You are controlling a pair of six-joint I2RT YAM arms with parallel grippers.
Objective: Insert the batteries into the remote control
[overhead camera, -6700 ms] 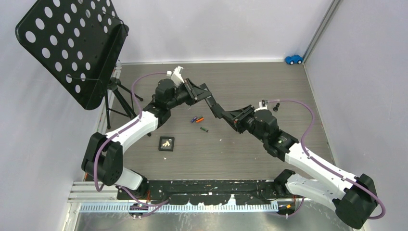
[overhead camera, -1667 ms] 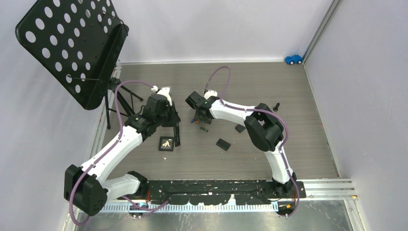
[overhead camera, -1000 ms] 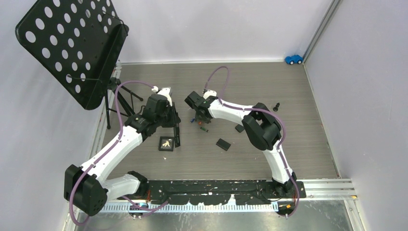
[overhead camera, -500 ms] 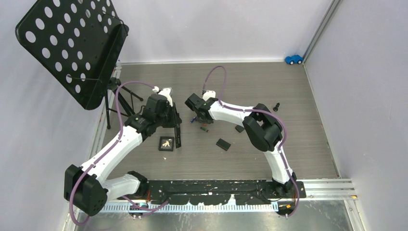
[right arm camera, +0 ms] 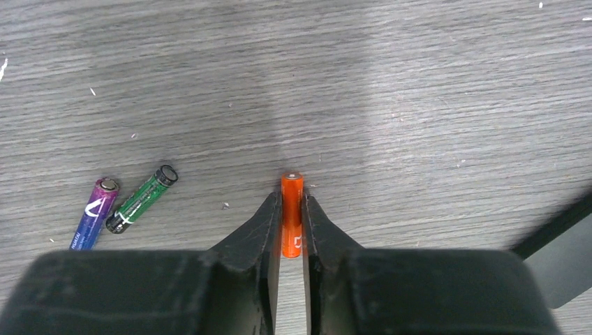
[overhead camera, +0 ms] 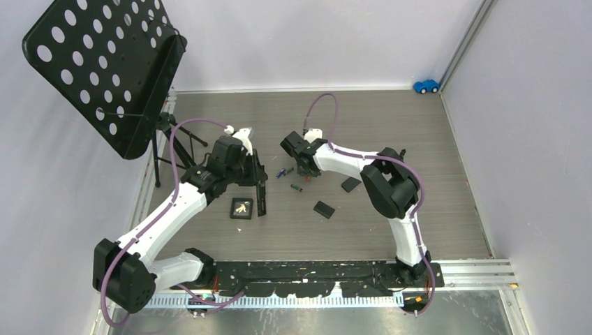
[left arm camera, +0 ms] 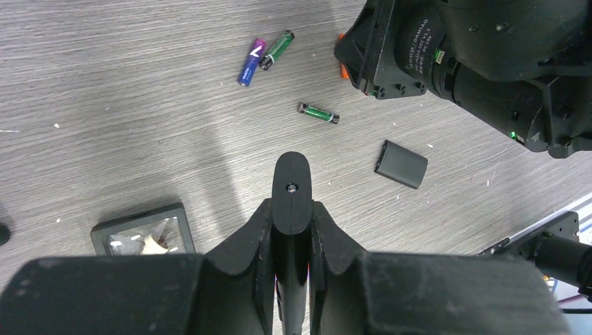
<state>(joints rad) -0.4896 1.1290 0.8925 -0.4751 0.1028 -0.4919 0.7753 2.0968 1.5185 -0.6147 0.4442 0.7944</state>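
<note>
— So, what lies around the grippers?
— Near the left gripper [left arm camera: 290, 209] lies a small square box [left arm camera: 143, 229] with something pale inside. On the table [overhead camera: 419, 209] there are two black plates: one cover [overhead camera: 323, 209] nearer to the arm bases, the other cover [overhead camera: 350, 183] beside the right arm. A perforated stand [overhead camera: 105, 70] is at the far left, and a blue toy car [overhead camera: 426, 86] in the far right corner.
— Does anything stand in the way?
— Yes. From the left wrist, the right wrist [left arm camera: 475, 56] hides almost all of the orange battery [right arm camera: 292, 188].
— How many batteries?
— Four: one orange, one blue, two green. The blue battery [left arm camera: 250, 53] has a green battery [left arm camera: 277, 49] just beside it. The second green [left arm camera: 317, 112] lies alone, between that pair and the cover nearer to the arm bases.
— And the jaws?
— The left jaws are closed narrow on the one remote. The right gripper [right arm camera: 291, 209] pinches the orange battery, its tip out past the fingertips. Whether it touches the table, I cannot tell.
— Any writing?
— "DAMIAO" on the right wrist motor. The battery print is too small to read.
</note>
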